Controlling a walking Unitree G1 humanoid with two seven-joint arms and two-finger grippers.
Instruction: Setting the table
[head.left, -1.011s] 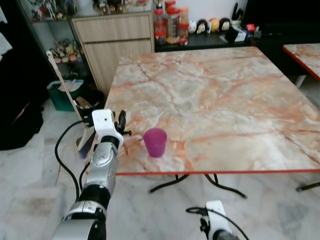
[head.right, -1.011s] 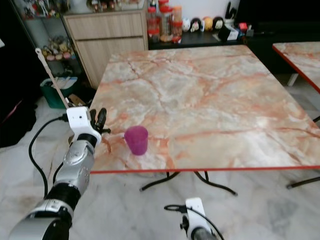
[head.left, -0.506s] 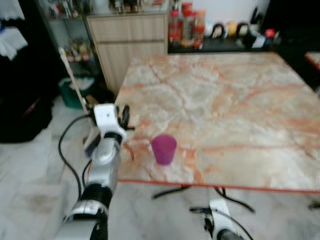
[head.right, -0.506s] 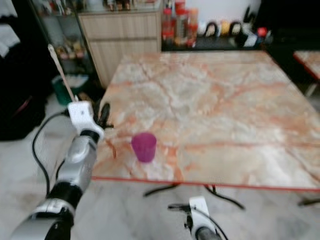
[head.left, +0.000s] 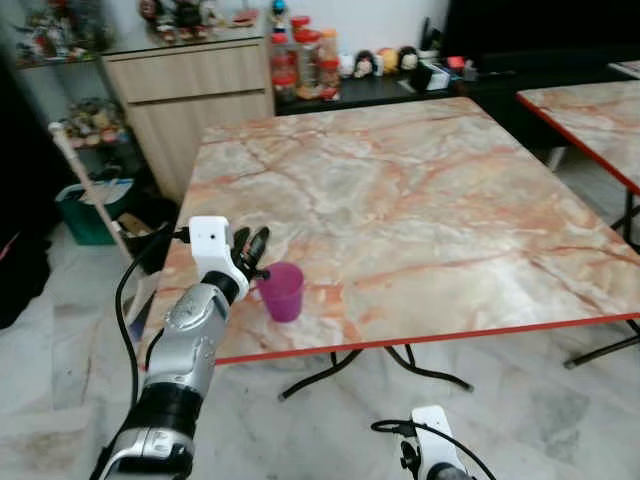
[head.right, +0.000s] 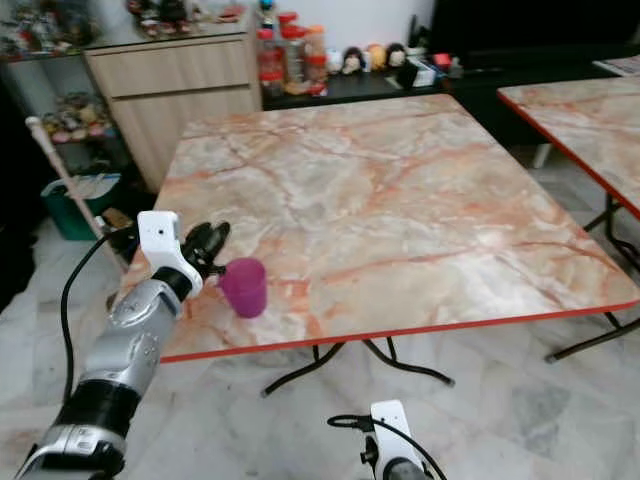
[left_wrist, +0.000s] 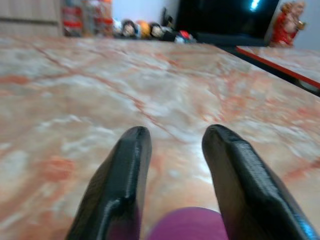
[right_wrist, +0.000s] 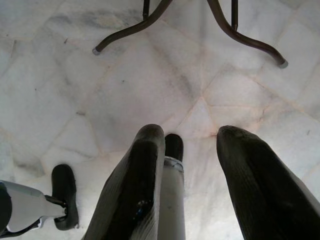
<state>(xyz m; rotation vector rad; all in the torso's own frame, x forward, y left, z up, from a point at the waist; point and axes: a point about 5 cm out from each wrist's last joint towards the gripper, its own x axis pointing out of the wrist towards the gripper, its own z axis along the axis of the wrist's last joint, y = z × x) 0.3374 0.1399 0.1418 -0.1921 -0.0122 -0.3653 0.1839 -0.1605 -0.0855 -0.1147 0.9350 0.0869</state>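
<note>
- Cup (head.left: 282, 291): purple, upright, on the tabletop (head.left: 420, 190) near its front left corner, a little in from the front edge and the left edge.
- My left claw (head.left: 252, 255): raised beside the cup on its left, fingers apart with a gap between them. In the left wrist view the two fingers (left_wrist: 118, 190) sit above the cup's rim (left_wrist: 186, 225); I cannot tell whether they touch the cup.
- My right claw (right_wrist: 187, 185): hangs low below the front edge of the tabletop, fingers apart, holding nothing, pointed at the floor (right_wrist: 60, 100).
- Tabletop: marbled pink and orange with a red edge; nothing lies on it between the cup and the far edge.
- Second table (head.left: 590, 110): same pattern, off the right edge of the first, apart from it.
- Cabinet (head.left: 190, 100): wooden, beyond the far left corner, with figurines on top.
- Jars (head.left: 300, 65): red-lidded, on a dark shelf behind the far edge, next to a row of small toys (head.left: 385, 60).
- Green bin (head.left: 85, 210) and a pale stick (head.left: 85, 190): on the floor off the left edge.
- Black cable (head.left: 130, 310): loops beside my left arm.
- Right wrist view: table legs (right_wrist: 240, 30) on pale marble tiles and one of my dark feet (right_wrist: 65, 195).
- Left wrist view: a red figurine (left_wrist: 287, 22) beyond the second table's edge.
</note>
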